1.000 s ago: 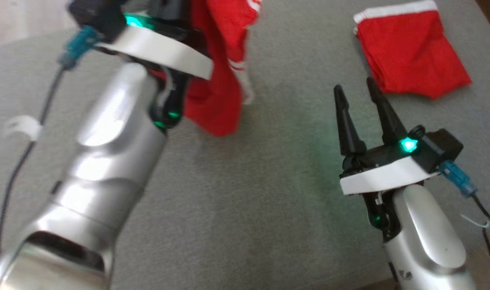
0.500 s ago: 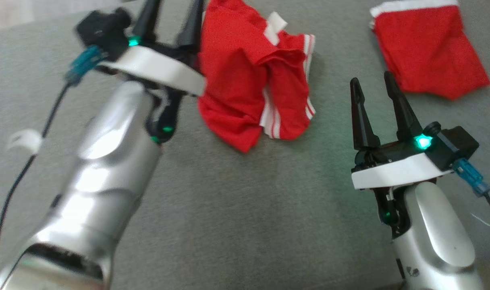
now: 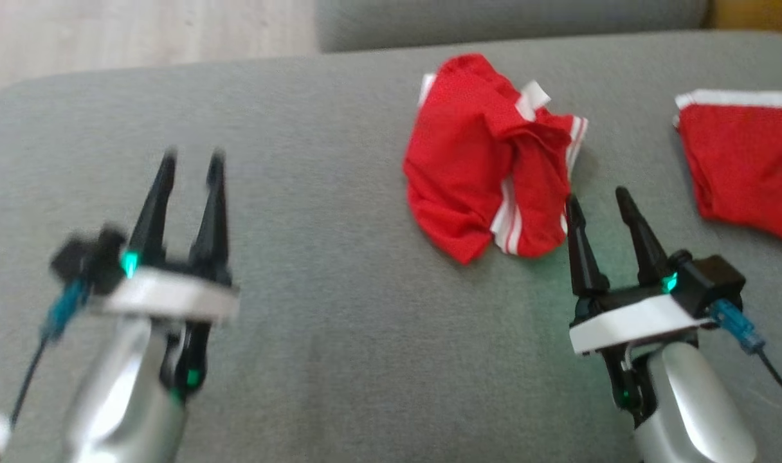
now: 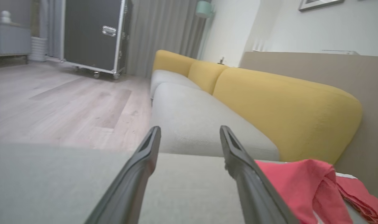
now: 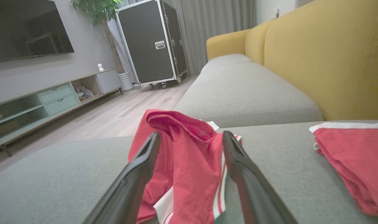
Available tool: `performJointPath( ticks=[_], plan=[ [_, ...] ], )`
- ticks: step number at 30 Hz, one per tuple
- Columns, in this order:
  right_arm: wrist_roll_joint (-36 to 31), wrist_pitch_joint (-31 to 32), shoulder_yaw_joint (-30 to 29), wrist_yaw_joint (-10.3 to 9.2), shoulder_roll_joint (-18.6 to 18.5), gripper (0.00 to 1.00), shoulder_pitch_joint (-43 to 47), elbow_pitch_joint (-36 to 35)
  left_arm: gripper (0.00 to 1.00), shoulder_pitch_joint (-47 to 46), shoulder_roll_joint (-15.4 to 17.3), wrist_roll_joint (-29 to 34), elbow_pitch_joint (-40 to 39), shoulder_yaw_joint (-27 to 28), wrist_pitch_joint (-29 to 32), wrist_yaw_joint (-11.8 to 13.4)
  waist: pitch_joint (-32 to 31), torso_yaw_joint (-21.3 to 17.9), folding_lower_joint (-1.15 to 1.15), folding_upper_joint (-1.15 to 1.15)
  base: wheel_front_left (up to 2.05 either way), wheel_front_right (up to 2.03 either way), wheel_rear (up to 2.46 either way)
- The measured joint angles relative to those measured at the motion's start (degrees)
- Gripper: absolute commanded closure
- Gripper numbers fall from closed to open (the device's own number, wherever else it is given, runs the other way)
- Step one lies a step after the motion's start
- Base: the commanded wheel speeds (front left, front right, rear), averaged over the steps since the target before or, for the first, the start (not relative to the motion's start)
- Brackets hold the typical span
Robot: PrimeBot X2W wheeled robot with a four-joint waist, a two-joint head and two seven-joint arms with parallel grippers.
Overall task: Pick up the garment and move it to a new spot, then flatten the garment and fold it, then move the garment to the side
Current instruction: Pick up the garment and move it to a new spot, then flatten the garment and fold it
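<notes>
garment [image 3: 491, 186] now lying crumpled, left gripper [image 3: 191, 157] withdrawn

The left pincer [image 3: 193, 158] has opened, dropped the garment [image 3: 468, 173] and drawn back.

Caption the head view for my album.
The left pincer and right pincer hang open above a sofa; a crumpled garment lies before the right one, a folded garment farther right.
</notes>
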Motion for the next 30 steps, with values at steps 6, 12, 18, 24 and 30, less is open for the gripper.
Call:
performJointPath(
  ticks=[6,12,18,24,30],
  plan=[
    [-0.18,0.0,-1.1,0.0,0.03,0.0,1.34,1.53,0.0,11.66,-4.19,2.42,-4.97,5.04,0.0,0.01,-2.37,3.59,0.0,0.0,0.0,0.0,0.0],
    [-0.44,0.0,-1.56,0.0,0.03,0.0,0.97,3.04,0.0,12.9,-5.87,3.64,-6.81,5.55,0.0,0.01,-3.0,5.55,0.0,0.0,0.0,0.0,0.0],
    [1.66,0.13,-0.35,0.0,0.03,0.0,-3.43,11.27,0.0,12.9,-6.45,3.76,-6.95,5.52,0.0,0.01,-2.4,6.56,0.01,0.0,0.0,0.0,0.0],
    [6.58,2.26,-0.33,0.0,0.01,0.0,-12.16,21.3,0.0,12.81,-7.21,3.76,-6.87,4.1,0.0,0.01,-1.56,8.1,0.01,0.0,0.0,0.0,0.0],
    [8.51,2.44,-1.37,0.0,-0.05,0.0,-20.03,28.52,0.0,12.55,-7.7,3.67,-6.54,3.54,0.0,0.01,-0.34,9.88,0.02,0.0,0.0,0.0,0.0]
  ],
)
